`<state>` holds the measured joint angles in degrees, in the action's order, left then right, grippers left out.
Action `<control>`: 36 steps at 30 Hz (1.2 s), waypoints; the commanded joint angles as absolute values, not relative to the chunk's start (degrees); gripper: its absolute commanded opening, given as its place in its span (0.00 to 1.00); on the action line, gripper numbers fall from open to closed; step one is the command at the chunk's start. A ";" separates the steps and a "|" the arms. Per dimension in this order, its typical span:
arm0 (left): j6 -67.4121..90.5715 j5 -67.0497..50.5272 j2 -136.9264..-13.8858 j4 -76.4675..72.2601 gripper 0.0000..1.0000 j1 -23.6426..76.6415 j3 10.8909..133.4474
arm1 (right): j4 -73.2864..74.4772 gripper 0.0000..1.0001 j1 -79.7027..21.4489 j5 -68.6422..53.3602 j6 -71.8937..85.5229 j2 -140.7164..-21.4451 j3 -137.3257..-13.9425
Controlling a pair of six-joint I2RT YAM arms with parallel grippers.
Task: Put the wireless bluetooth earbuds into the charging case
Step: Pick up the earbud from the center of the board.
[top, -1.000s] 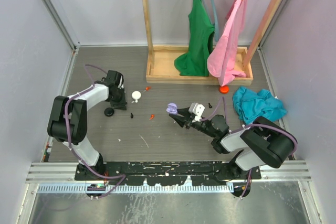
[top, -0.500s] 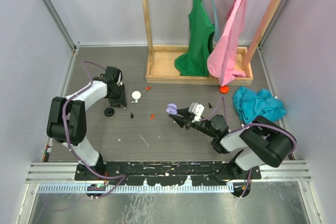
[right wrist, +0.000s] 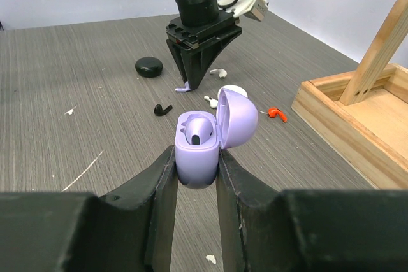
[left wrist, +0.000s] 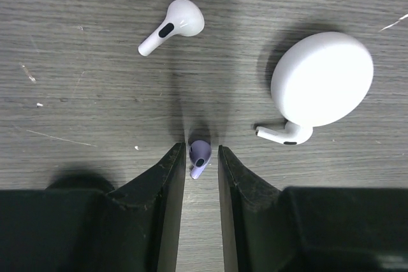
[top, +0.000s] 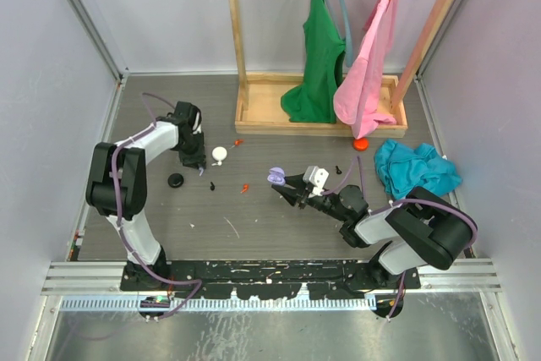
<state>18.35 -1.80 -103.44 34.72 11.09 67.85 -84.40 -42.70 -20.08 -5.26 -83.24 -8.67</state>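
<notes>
- Up close, the left claw [left wrist: 201, 157] hangs over the grey, wood-grained table [left wrist: 76, 93]. Its scuffed black jaws stand a narrow slit apart, with a lilac bud [left wrist: 199, 155] between the tips. I cannot tell whether they pinch it.
- That bud is smooth, glossy plastic. Its long axis runs along the slit, with the round head away from the wrist and the stem back toward it.
- A white bud [left wrist: 171, 27] lies farther out on a slant, head up-right and stem down-left, with a dark oval mark on the stem.
- A second white bud [left wrist: 285, 134] is half tucked under a smooth, round white disc [left wrist: 322, 79]. Only its stem and part of its head show.
- The right claw [right wrist: 196, 157] is clamped on the case [right wrist: 197, 169], a rounded lilac shell held upright with its mouth up. Its domed lid [right wrist: 237, 114] is hinged open to the right in the wrist view.
- A seated bud [right wrist: 196, 130] stands in the case. The rest of the well is hard to make out.
- A curled black bud [right wrist: 162, 109], a red bud [right wrist: 274, 113] and a glossy black disc [right wrist: 149, 66] lie on the table beyond the case.
- A wooden tray [right wrist: 344, 125] is cut off at the right edge.
</notes>
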 commanded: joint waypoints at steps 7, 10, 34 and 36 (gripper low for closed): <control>16.45 -1.89 -105.89 37.68 0.26 10.80 72.43 | -87.89 0.11 -43.22 -20.83 -5.30 -81.85 -9.76; 16.27 -2.09 -106.03 38.60 0.26 10.79 72.69 | -87.89 0.11 -43.17 -20.66 -5.36 -81.51 -9.67; 15.56 -3.13 -107.35 39.37 0.16 10.80 71.98 | -87.01 0.11 -43.38 -20.65 -5.63 -80.86 -9.74; 15.78 -2.81 -106.18 38.87 0.14 10.80 71.35 | -86.93 0.11 -43.33 -20.70 -5.66 -80.78 -9.75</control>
